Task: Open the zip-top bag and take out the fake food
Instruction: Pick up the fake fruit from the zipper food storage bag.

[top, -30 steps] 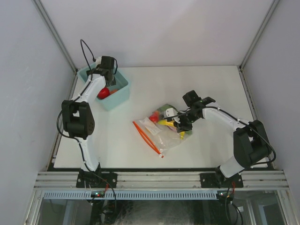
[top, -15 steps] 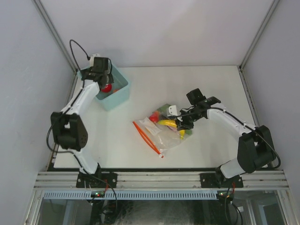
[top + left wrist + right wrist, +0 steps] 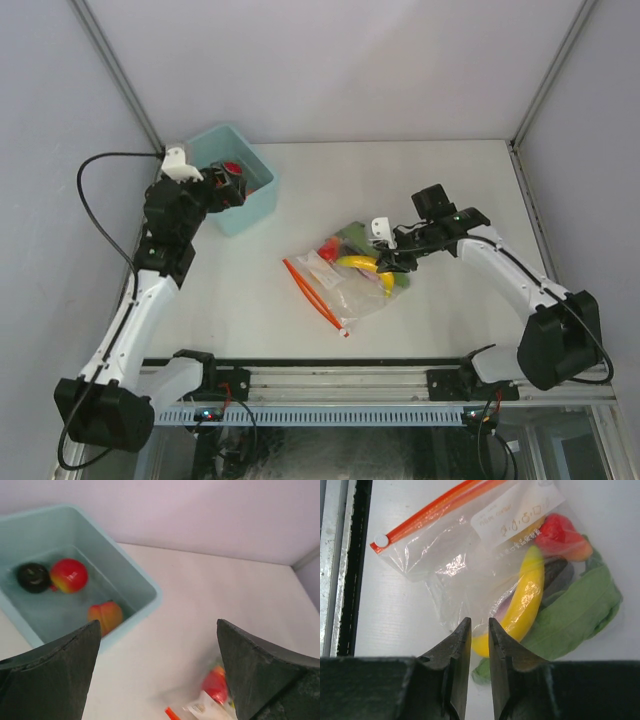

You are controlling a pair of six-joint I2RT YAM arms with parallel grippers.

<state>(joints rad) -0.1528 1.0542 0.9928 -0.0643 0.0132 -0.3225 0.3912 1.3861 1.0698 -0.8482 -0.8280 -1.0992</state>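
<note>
The zip-top bag [image 3: 345, 278] lies in the middle of the table, its orange-red zip strip [image 3: 435, 507] at the near-left edge. Inside it are a yellow banana [image 3: 527, 592], a red piece [image 3: 562, 535], a dark eggplant [image 3: 555, 572] and green leaves [image 3: 575, 610]. My right gripper [image 3: 480, 620] is at the bag's far-right edge [image 3: 388, 262], jaws almost together, hovering empty near the banana's end. My left gripper [image 3: 157, 625] is wide open and empty, just near of the teal bin [image 3: 228, 188].
The light teal bin [image 3: 145, 587] stands at the back left [image 3: 255, 200]. It holds a red apple [image 3: 68, 575], a dark round piece [image 3: 32, 576] and an orange piece [image 3: 106, 616]. White walls close in the left, back and right.
The left gripper dropped the red apple into the bin and rose, now open and empty. The right gripper rose slightly above the bag.
</note>
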